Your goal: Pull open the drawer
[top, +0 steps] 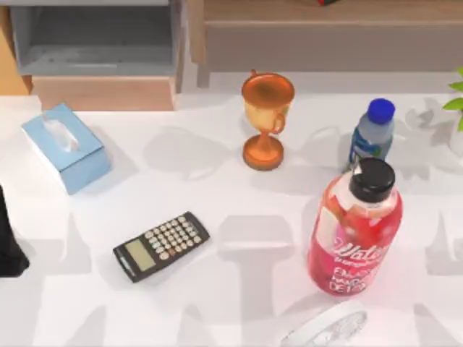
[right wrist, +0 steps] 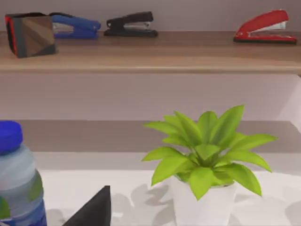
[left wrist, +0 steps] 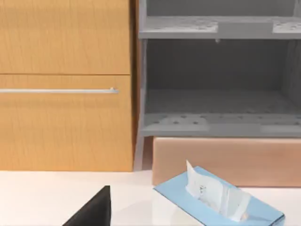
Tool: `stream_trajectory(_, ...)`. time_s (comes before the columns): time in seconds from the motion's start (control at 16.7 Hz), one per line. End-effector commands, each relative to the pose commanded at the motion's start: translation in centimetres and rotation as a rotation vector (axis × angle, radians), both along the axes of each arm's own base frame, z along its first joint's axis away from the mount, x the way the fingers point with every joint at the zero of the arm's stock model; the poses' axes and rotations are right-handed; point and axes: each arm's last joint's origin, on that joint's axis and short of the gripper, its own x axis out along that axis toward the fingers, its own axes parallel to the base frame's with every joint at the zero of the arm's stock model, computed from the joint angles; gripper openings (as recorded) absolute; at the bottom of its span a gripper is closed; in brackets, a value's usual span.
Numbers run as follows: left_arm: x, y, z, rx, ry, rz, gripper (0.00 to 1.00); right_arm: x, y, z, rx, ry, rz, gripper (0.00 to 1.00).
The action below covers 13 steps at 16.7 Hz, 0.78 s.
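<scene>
The drawer (top: 101, 92) sits at the table's back left, still shut, in a wooden cabinet beside a grey open shelf unit. In the left wrist view the drawer (left wrist: 221, 160) faces the camera, its wooden front at the left with a long bar handle. My left gripper (top: 9, 242) is a dark shape at the table's left edge, well in front of the drawer and apart from it; a dark part of it (left wrist: 94, 213) shows in its wrist view. A dark part of my right gripper (right wrist: 94, 213) shows near the plant.
A blue tissue box (top: 65, 147) lies just in front of the grey open shelf unit. A calculator (top: 160, 246), copper trophy (top: 266, 119), water bottle (top: 372, 134) and big red bottle (top: 356, 231) stand across the table. A potted plant (right wrist: 207, 155) and long shelf unit (top: 325, 36) are at the back right.
</scene>
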Motion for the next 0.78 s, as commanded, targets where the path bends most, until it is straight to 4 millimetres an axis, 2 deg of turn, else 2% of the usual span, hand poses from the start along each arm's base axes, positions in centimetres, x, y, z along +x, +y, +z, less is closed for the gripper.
stream_trajectory(0.18,0.0,0.0,0.4,0.001,-0.007,0.002,1.00,0.0,0.0,0.0,0.000,0.000,0.000,1.00)
stream_trajectory(0.42,0.6,-0.6,3.4,0.000,-0.040,0.007,1.00,0.0,0.0,0.0,0.000,0.000,0.000,1.00)
stream_trajectory(0.6,2.3,-1.6,6.3,-0.005,-0.041,0.005,1.00,0.0,0.0,0.0,0.000,0.000,0.000,1.00)
stream_trajectory(0.78,5.3,-3.4,9.0,-0.008,-0.030,0.001,1.00,0.0,0.0,0.0,0.000,0.000,0.000,1.00)
